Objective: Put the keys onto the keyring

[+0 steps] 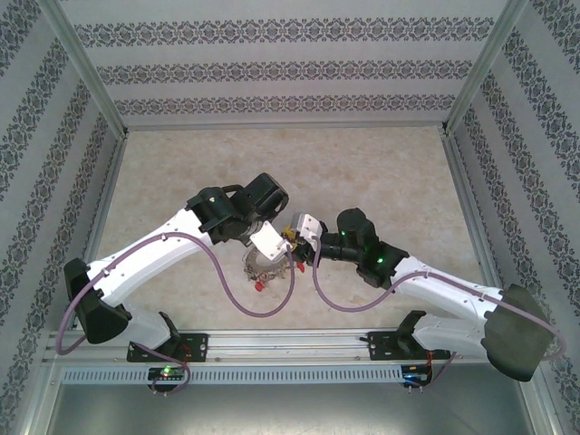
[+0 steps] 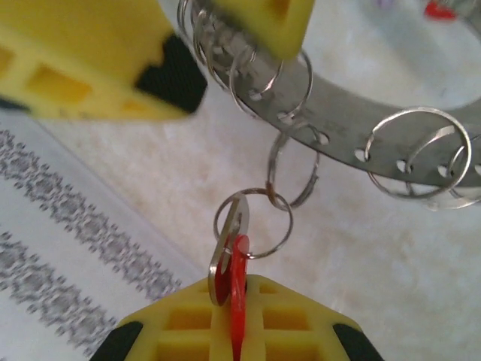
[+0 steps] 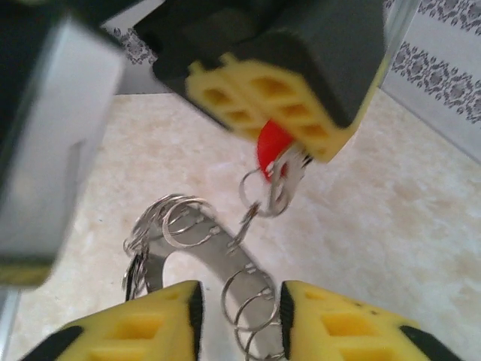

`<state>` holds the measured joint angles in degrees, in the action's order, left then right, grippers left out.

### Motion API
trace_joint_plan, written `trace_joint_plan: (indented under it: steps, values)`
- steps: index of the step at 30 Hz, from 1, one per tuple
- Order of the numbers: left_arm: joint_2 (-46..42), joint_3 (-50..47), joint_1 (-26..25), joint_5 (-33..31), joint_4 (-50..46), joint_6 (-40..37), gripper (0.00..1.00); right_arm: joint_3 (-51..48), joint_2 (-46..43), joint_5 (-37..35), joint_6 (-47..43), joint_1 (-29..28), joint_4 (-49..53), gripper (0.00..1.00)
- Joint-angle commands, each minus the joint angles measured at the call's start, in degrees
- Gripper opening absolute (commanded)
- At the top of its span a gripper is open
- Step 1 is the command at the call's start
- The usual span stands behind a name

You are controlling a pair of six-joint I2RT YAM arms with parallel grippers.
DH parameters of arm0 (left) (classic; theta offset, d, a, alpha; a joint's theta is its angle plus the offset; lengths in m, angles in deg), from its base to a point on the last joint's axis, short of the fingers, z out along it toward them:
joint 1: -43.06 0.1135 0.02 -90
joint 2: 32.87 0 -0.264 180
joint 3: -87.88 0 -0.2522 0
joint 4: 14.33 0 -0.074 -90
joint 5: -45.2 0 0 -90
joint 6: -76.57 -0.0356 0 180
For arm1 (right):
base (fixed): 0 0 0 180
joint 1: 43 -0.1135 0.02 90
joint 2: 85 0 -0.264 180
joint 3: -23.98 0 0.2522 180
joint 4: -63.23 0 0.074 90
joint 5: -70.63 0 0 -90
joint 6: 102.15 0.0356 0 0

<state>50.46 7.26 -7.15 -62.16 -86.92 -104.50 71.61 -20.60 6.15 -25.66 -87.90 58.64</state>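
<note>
My left gripper (image 2: pixel 237 284) is shut on a silver key (image 2: pixel 224 252) and its red tag (image 2: pixel 239 263). The key's small split ring links through a second ring to the keyring (image 2: pixel 353 128), a flat grey metal band with holes that carries several split rings. My right gripper (image 3: pixel 240 316) is open, with the keyring (image 3: pixel 225 259) and its rings passing between the yellow fingers. In that view the left gripper (image 3: pixel 270 124) hangs above, holding the red-tagged key (image 3: pixel 289 169). From above, both grippers meet mid-table, left (image 1: pixel 283 237) and right (image 1: pixel 299 254), over the dangling keyring (image 1: pixel 256 265).
More keys (image 3: pixel 135 267) hang bunched at the far end of the band, one with a red tag (image 1: pixel 260 286). The beige tabletop (image 1: pixel 381 181) is bordered by patterned walls (image 1: pixel 281 72) and a metal rail (image 1: pixel 290 343) at the near edge.
</note>
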Motion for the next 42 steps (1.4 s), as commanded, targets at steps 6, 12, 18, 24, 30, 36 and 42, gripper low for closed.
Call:
trace_joint_plan:
  steps: [6, 12, 18, 24, 30, 36, 42]
  values:
    - [0.5, -1.3, -0.7, -15.2, 13.0, -16.0, 0.00, -7.4, -4.9, -3.1, 6.8, 5.8, -12.0, 0.43]
    - [5.0, 1.7, 0.2, -26.9, 21.0, -20.8, 0.00, -12.2, -12.3, -11.7, 8.2, 8.8, -15.4, 0.58]
    - [10.2, 8.9, 1.9, -34.7, 22.6, -24.4, 0.00, -16.4, -19.9, -24.1, 8.8, 11.2, -15.8, 0.98]
    - [11.9, 11.0, 2.7, -33.8, 23.8, -29.8, 0.00, -18.8, -26.9, -29.6, 10.4, 14.2, -13.6, 0.98]
    - [12.6, 12.9, 3.0, -31.8, 22.6, -30.7, 0.00, -21.1, -32.2, -31.5, 13.5, 16.4, -12.2, 0.98]
    - [12.5, 13.7, 3.2, -29.8, 19.8, -27.6, 0.00, -20.9, -34.0, -30.4, 14.2, 16.8, -10.7, 0.98]
    - [11.2, 13.3, 3.9, -25.6, 15.0, -20.4, 0.00, -20.6, -33.7, -29.5, 14.6, 16.8, -10.9, 0.98]
